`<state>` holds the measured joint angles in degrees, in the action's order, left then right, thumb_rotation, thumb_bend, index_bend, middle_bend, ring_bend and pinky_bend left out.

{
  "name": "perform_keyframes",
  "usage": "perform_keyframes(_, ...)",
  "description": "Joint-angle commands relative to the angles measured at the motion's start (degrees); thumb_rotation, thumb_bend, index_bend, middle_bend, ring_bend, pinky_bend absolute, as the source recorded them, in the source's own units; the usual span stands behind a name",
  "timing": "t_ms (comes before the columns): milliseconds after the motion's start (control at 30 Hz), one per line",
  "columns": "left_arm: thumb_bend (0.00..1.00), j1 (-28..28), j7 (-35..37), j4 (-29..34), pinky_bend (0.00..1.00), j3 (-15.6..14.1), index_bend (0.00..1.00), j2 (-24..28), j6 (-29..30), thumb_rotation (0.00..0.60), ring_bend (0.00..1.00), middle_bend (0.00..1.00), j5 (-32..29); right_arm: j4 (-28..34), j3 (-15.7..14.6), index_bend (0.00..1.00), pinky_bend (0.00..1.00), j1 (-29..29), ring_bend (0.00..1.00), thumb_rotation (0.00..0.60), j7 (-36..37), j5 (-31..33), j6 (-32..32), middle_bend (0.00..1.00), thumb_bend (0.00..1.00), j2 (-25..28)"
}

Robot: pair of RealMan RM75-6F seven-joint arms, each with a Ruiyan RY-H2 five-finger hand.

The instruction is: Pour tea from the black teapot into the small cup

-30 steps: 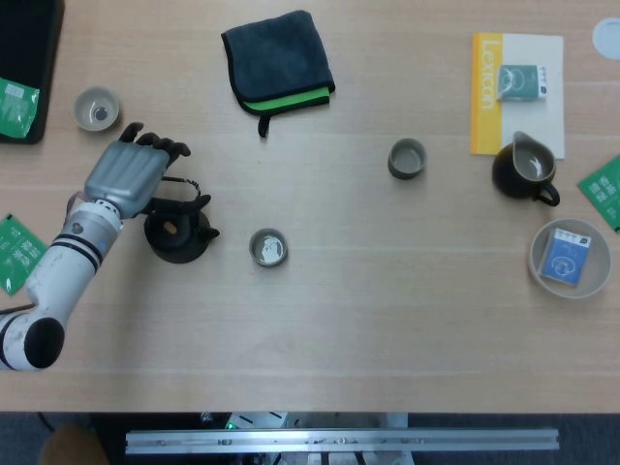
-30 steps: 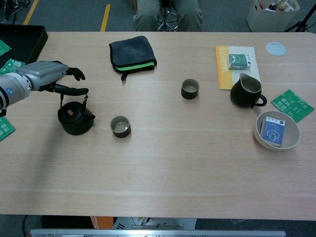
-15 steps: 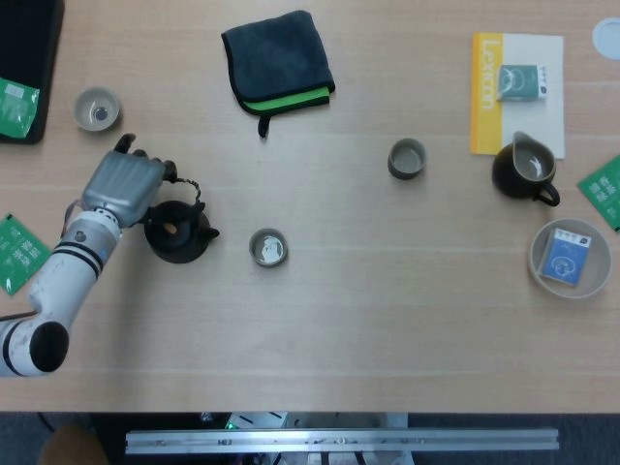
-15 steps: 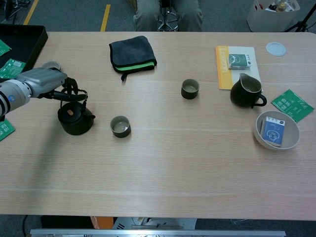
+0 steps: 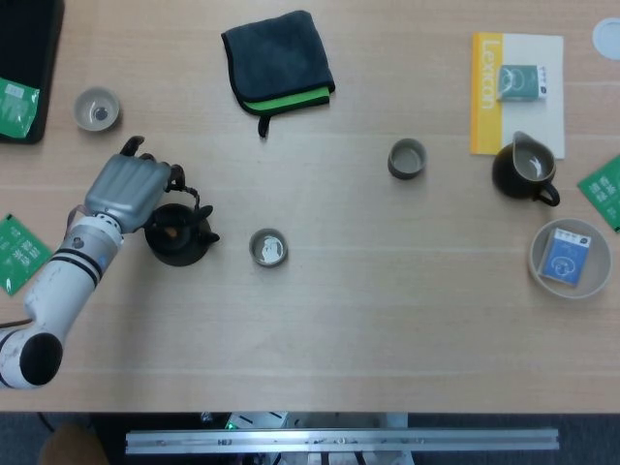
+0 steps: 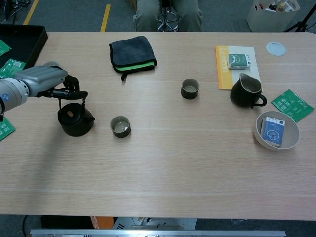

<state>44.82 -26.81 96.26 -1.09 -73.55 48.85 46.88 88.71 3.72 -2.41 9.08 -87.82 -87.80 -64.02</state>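
- One black teapot (image 5: 177, 232) stands on the table (image 5: 368, 320) at the left, its spout toward the right.
- One left hand (image 5: 126, 189) is over the teapot's far side, its fingers (image 6: 69, 84) clenched around the wire handle (image 6: 71, 96), which stands upright above the pot; the right hand is not in view.
- Three small cups: one (image 5: 268, 247) just right of the teapot, apart from it; one (image 5: 407, 158) further right and farther; one (image 5: 97, 108) at the far left, beyond the hand.
- One dark pitcher (image 5: 524, 170) stands at the right, just near of a yellow booklet (image 5: 513, 92).
- One small teal box (image 5: 521, 81) lies on the booklet.
- One grey bowl (image 5: 571, 258) at the right holds one blue packet (image 5: 563, 258).
- One dark folded cloth (image 5: 278, 60) with a green edge lies at the far middle-left.
- Green sachets: one (image 5: 17, 250) at the left edge, one (image 5: 605, 189) at the right edge, two (image 5: 16, 105) on the black tray (image 5: 29, 39) in the far left corner.
- One white disc (image 6: 275, 48) lies at the far right.
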Motion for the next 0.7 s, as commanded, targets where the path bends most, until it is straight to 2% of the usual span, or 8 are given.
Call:
perform_keyframes(33,0.16,-0.27,0.07,1.32,0.04,-0.15,0.35,0.83,0.64,0.035,0.26,0.39,0.80,0.00,0.02,0.24,0.00,0.00,0.00,0.600,0.03,-0.02,-0.06,0.19,0.05,0.01)
perform_keyframes(700,0.16,-0.38,-3.65,7.20,0.04,-1.98,0.40,1.74,3.10,0.030,0.31,0.46,2.29,-0.83,0.05,0.24,0.00,0.00,0.00,0.600,0.68,0.37,0.19,0.19,0.05,-0.18)
